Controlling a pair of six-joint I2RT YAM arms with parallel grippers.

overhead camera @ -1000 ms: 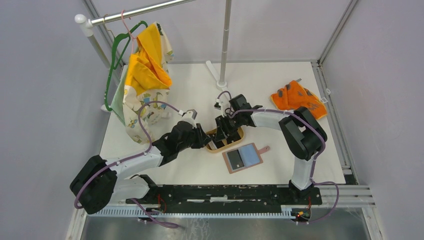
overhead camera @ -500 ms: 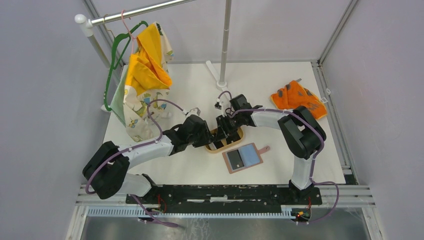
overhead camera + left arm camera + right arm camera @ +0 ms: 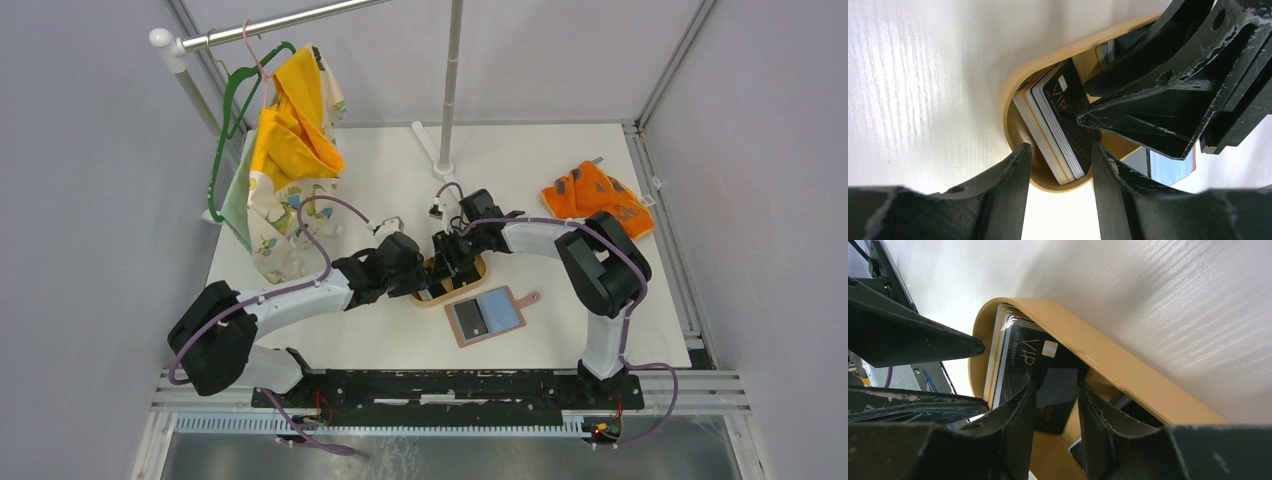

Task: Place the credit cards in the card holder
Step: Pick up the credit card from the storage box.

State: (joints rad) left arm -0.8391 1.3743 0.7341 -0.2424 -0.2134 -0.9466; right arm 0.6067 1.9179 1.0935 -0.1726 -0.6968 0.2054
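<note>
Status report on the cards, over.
Left gripper and right gripper open over the tray. Credit cards stacked on edge inside. Card holder open beside tray. Grippers crowd each other.

Credit cards: stacked on edge in oval tray, black VIP card foremost. Card holder: open flat on worktop, blue-grey inside up, beside tray.

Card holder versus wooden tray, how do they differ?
The card holder lies open and flat, blue-grey inside; the tray is oval, tan, walled. The tray holds stacked cards, with the left pincer and right pincer at it; the card holder lies clear of them. Both rest on the white table.
</note>
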